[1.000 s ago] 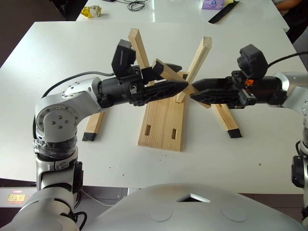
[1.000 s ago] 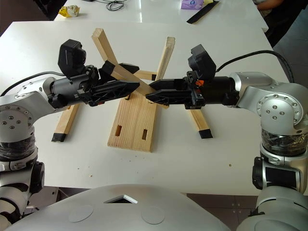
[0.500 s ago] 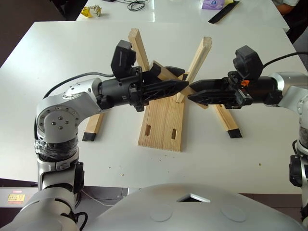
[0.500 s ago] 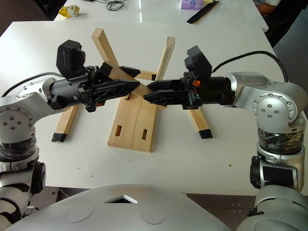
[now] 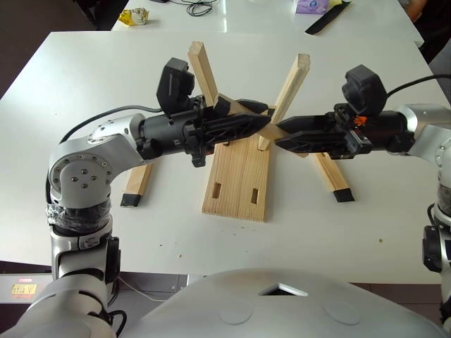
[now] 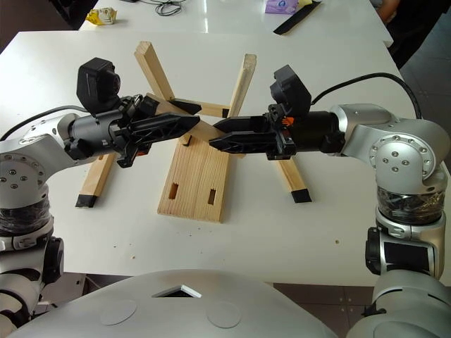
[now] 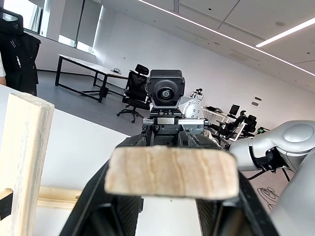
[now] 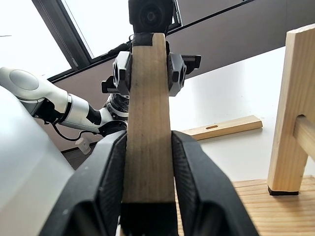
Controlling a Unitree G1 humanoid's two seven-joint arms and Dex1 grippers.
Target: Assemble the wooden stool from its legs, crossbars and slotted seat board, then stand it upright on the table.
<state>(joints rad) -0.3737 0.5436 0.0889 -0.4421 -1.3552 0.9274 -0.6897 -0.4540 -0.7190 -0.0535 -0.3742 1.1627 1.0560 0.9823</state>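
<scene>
Holding one wooden bar [image 8: 146, 123] by both ends, your left claw [image 5: 257, 125] and right claw [image 5: 285, 139] face each other tip to tip above the far part of the slotted seat board [image 5: 236, 184], which lies flat on the counter [image 5: 84, 77]. Both claws are closed on this bar: in the right wrist view it runs between the fingers straight toward the other claw, and in the left wrist view its cut end sits clamped between the black fingers [image 7: 96, 211]. I judge that the double grip is there so that the bar can pass from your right claw to your left; whether it is a leg or a crossbar I cannot tell. Behind the claws two standing legs [image 5: 199, 63] rise from the board's far end, one with its foot on the board. A left lying leg [image 5: 137, 184] and a right lying leg [image 5: 331, 179], both with black feet, rest on the counter beside the board. The two slots [image 5: 217, 189] at the near end are free, so much of the assembly remains. Guide the bar slowly, because a push may tip the standing legs
</scene>
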